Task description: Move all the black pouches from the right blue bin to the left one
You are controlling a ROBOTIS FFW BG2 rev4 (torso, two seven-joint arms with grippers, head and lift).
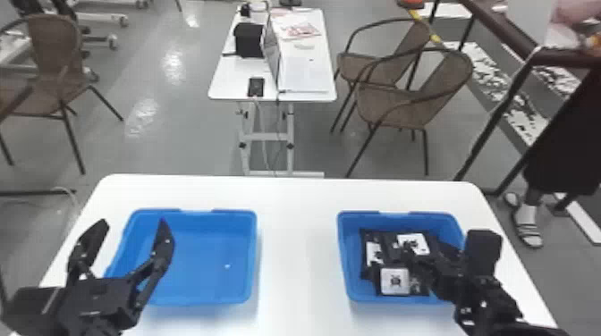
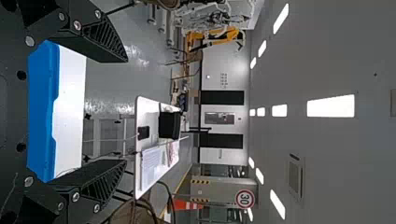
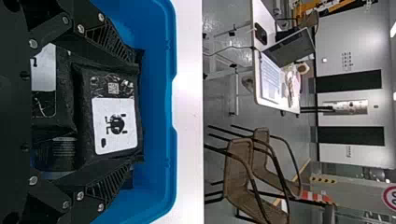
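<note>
Over black pouches, right end effector spread wide

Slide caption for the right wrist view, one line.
Right gripper open, its fingers at either side of a white-labelled black pouch in the right blue bin.

The left gripper points forward at the head view's lower left, two black fingers spread wide; the right arm enters from the lower right, the right gripper angled downward, fingers well apart
</note>
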